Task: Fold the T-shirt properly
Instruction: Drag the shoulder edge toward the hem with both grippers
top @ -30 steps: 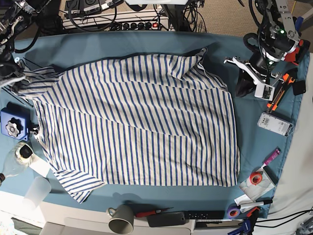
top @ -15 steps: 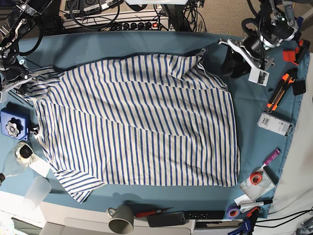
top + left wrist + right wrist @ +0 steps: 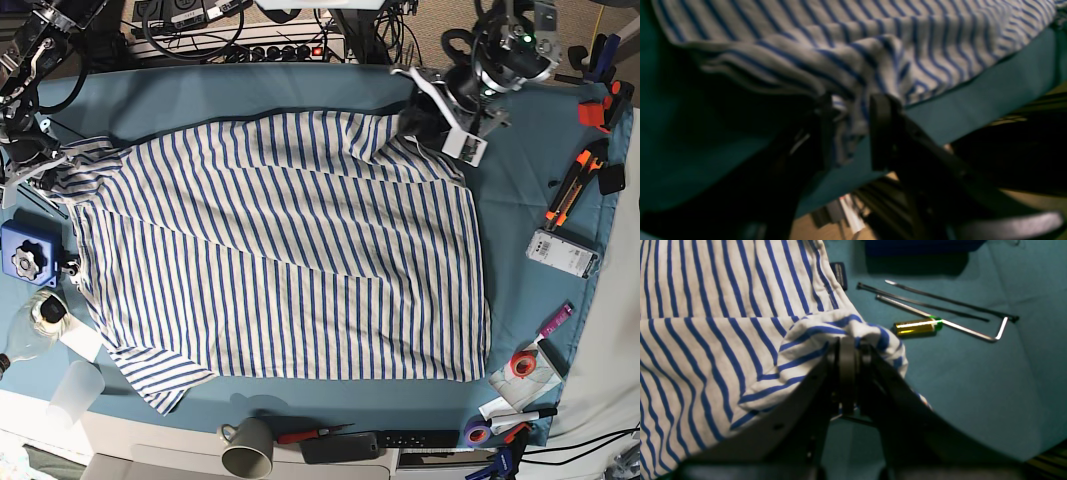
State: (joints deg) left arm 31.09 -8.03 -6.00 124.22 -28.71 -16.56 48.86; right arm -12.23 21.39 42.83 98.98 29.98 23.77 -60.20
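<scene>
Cloth of the T-shirt (image 3: 280, 250) is soft, so we grip corners: right gripper (image 3: 848, 350) clamped on it, left gripper (image 3: 850, 110) apart around its upper-right corner.

the left gripper (image 3: 418, 118) has moved from beside the tools at the table's edge, across the teal cloth (image 3: 520, 170), to the far corner of the t-shirt (image 3: 290, 250). its jaws, closed one second ago, now stand apart with a bunched fold of striped fabric (image 3: 846, 110) between them. the shirt's sleeve near the right gripper (image 3: 40, 165) lies the same as before.
</scene>
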